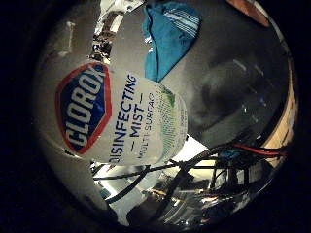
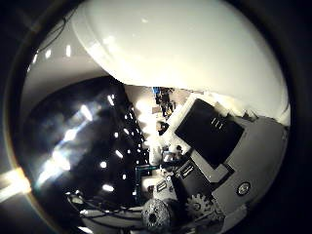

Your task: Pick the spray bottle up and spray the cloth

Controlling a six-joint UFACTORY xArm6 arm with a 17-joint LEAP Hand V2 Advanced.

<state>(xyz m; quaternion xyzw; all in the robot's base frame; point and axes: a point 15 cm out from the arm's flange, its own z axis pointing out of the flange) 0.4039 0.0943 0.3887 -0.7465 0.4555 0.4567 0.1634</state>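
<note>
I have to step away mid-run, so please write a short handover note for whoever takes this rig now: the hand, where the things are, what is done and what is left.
Hand: the white and black right hand is close against the white plastic spray bottle with a blue and red label, which fills much of both palm views. Whether the fingers are curled round it cannot be told.
Things: the teal cloth with pale stripes lies crumpled on the glossy grey table, beyond the bottle and apart from it.
Done: the hand has reached the bottle.
Left: confirm the hold, aim the nozzle at the cloth, then spray. No spray shows yet.

The hand [image 2: 214, 161] has white and black blocky parts, a small toothed wheel and a round screw.
</note>
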